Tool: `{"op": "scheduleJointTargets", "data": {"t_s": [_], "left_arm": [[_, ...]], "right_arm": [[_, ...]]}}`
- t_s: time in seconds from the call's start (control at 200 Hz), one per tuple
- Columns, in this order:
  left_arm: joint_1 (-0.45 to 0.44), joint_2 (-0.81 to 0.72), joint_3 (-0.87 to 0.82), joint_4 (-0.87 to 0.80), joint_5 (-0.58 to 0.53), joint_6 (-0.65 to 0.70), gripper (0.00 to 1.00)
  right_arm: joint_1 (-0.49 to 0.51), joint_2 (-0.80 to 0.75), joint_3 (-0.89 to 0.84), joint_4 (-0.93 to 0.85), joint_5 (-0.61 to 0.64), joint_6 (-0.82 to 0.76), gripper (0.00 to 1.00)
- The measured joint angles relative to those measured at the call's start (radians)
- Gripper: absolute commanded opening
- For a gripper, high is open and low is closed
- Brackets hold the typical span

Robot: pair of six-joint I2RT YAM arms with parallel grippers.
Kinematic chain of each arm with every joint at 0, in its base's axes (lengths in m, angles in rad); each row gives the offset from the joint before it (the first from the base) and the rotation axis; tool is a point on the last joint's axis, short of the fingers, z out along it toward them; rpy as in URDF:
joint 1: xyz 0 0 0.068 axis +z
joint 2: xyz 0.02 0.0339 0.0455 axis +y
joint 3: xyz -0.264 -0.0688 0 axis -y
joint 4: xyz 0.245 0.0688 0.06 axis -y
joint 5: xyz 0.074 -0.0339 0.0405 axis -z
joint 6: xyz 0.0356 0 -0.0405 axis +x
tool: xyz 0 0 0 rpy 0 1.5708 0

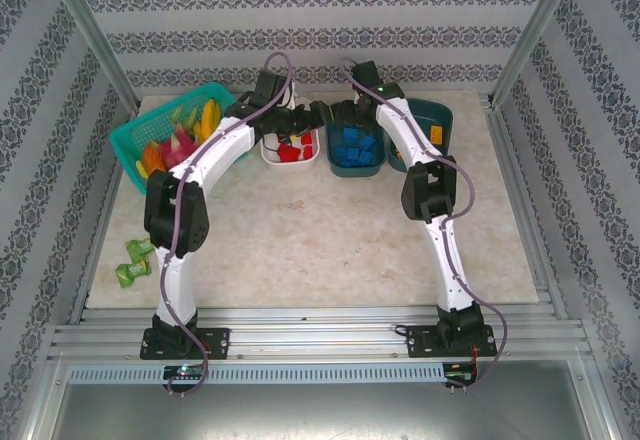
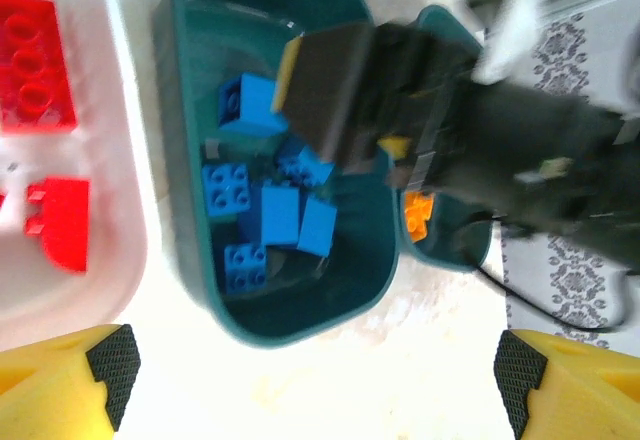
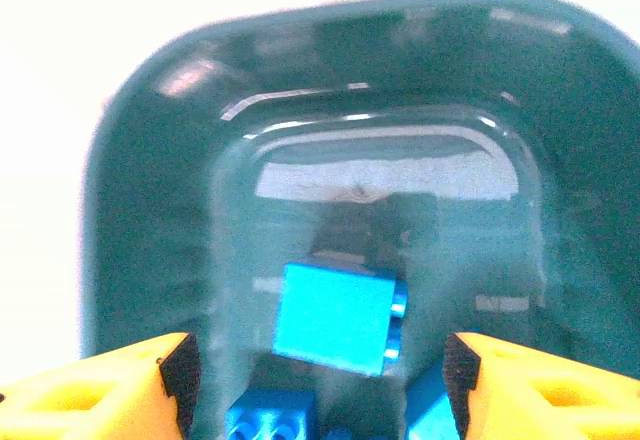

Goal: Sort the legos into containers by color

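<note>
While the right claw (image 3: 320, 370) hangs released over the far-edge teal tub (image 3: 150, 180), its blue brick (image 3: 335, 315) looks light, rigid and slick, best pinched across flat sides.

The overhead camera looks down from behind; both wrist cameras closely share the middle teal tub (image 2: 300, 325).

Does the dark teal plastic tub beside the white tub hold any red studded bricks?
No: the teal tub shows blue bricks alone; the red bricks lie in the white tub.
</note>
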Motion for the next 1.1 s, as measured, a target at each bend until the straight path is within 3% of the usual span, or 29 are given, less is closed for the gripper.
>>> {"op": "scheduleJointTargets", "data": {"t_s": [0.18, 0.465, 0.689, 0.809, 0.829, 0.849, 0.864, 1.104], "left_arm": [[0.0, -0.212, -0.18, -0.036, -0.022, 0.01, 0.94], [0.0, -0.649, -0.547, -0.093, -0.053, 0.038, 0.94], [-0.001, -0.917, -0.829, -0.163, -0.074, 0.034, 0.94], [-0.003, -0.994, -0.902, -0.181, -0.08, 0.018, 0.95], [-0.003, -1.002, -0.908, -0.183, -0.081, 0.013, 0.95], [-0.003, -1.007, -0.912, -0.183, -0.084, 0.009, 0.96], [-0.003, -1.011, -0.915, -0.183, -0.085, 0.007, 0.97], [-0.002, -1.036, -0.922, -0.19, -0.192, -0.037, 1.0]], "right_arm": [[0.04, -0.343, -0.304, 0.064, 0.011, 0.012, 0.66], [0.138, -1.002, -1.045, 0.209, 0.055, 0.052, 0.68], [0.217, -1.429, -1.476, 0.154, 0.063, 0.103, 0.72], [0.249, -1.543, -1.574, 0.126, 0.064, 0.131, 0.77], [0.251, -1.55, -1.584, 0.123, 0.064, 0.136, 0.8], [0.253, -1.553, -1.59, 0.121, 0.066, 0.135, 0.95], [0.254, -1.554, -1.595, 0.119, 0.069, 0.146, 0.97], [0.241, -1.556, -1.605, 0.129, 0.156, 0.146, 0.98]]}}
